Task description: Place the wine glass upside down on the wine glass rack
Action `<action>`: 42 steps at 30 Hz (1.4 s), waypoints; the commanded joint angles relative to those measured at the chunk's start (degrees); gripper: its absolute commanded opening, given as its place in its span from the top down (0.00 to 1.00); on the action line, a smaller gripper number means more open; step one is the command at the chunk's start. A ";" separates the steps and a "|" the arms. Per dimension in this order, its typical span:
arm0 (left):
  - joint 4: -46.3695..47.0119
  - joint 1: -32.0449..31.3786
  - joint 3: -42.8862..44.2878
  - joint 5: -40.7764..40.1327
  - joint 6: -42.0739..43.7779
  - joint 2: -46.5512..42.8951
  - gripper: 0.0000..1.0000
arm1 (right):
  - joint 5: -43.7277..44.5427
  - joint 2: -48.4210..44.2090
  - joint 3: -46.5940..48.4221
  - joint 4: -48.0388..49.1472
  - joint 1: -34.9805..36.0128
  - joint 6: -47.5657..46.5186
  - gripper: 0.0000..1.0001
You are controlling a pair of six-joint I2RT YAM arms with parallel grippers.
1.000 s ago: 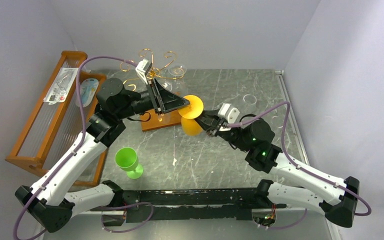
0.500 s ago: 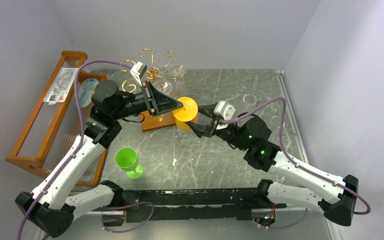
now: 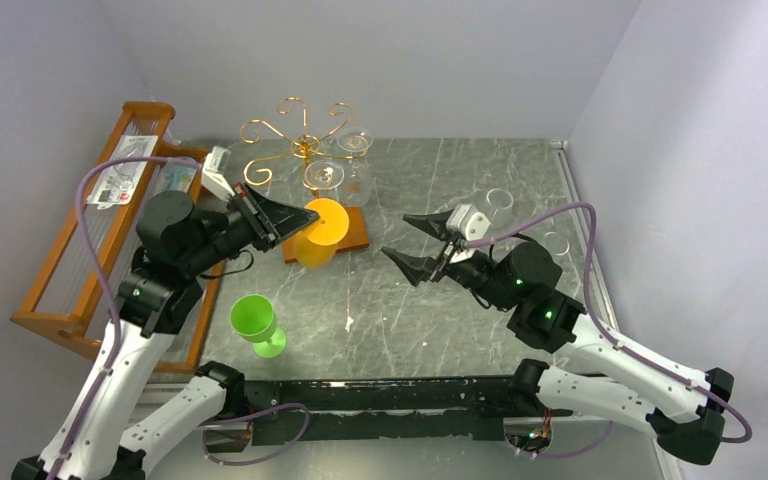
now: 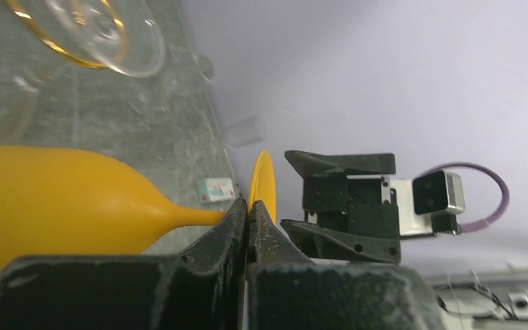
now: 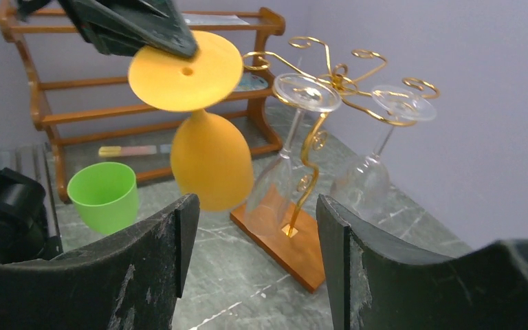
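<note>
Roughly halfway, I judge: on the table (image 3: 440,300) the wine glass rack (image 3: 305,150) stands near the far edge, left of centre, and the orange wine glass (image 3: 316,235) is bowl-down in the air just in front of it, not yet hooked on. The left gripper (image 4: 247,213) pinches its stem under the foot; the right gripper (image 3: 397,236) hovers spread and empty near the table's middle, so the hanging itself is left

From my seat, rack (image 3: 300,140) at desk (image 3: 440,310) rear centre, wine glass (image 3: 317,232) in my left pincer (image 3: 310,219) just before it, cup (image 3: 255,322) nearer me, shelf (image 3: 60,250) far left, my right pincer (image 3: 400,237) apart to the right.
</note>
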 commanded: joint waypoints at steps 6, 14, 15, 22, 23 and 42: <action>-8.63 0.68 5.10 -24.23 4.43 -1.40 0.95 | 6.64 0.71 -0.60 -3.12 0.12 3.11 0.34; -3.86 0.68 5.78 -33.81 3.13 0.14 0.95 | 6.08 2.43 -0.97 -2.19 0.21 3.90 0.34; -3.20 0.68 5.84 -33.87 2.39 0.66 0.95 | 6.22 2.73 -0.89 -2.12 0.18 4.09 0.34; 3.03 0.97 5.61 -32.35 -0.78 4.55 0.95 | 7.32 2.88 -1.30 -1.32 0.17 5.49 0.34; 3.09 1.14 5.85 -32.84 -1.16 4.90 0.95 | 7.50 2.72 -1.32 -1.32 0.19 5.50 0.34; 12.11 5.16 3.04 -36.94 -3.66 9.94 0.95 | 8.69 2.78 -0.03 -3.14 0.20 3.98 0.33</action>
